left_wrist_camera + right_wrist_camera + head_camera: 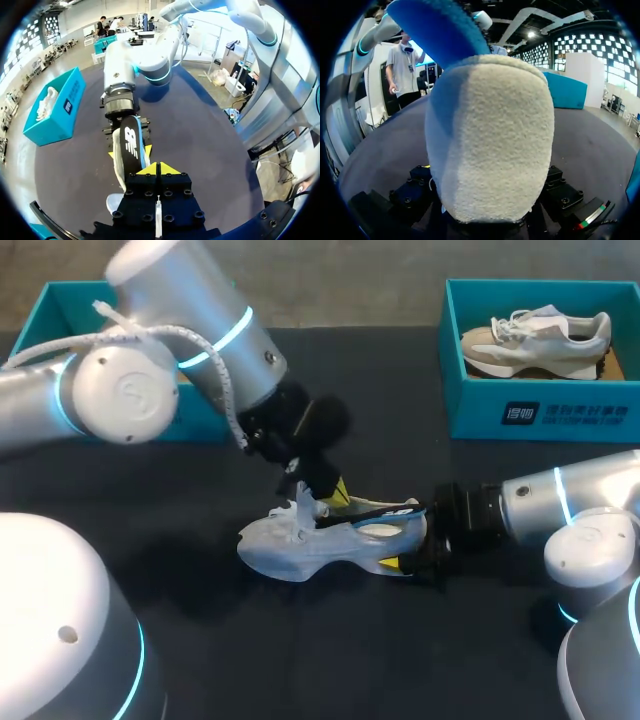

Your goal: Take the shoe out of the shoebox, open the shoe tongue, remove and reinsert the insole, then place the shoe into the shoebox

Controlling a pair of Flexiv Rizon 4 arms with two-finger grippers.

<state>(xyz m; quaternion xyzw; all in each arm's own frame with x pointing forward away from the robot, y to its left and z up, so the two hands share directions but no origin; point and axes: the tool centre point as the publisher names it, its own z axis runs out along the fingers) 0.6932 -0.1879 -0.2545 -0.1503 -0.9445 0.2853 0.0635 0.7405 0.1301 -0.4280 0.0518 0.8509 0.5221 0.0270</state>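
Pale shoe (300,545) on black bench (200,640), centre; long axis crosswise, toe leftward, heel clamped between right gripper (402,536) fingers. Left gripper (158,168) fingers pinch black insole (131,145); its printed face shows in head and left wrist views.

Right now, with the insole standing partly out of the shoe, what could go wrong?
1. The insole stands beside the closed left jaws; I cannot see a grip on it, so it may slip or fold when pushed.
2. The right arm meets the shoe only at its heel, so a hard push could turn it on the table.
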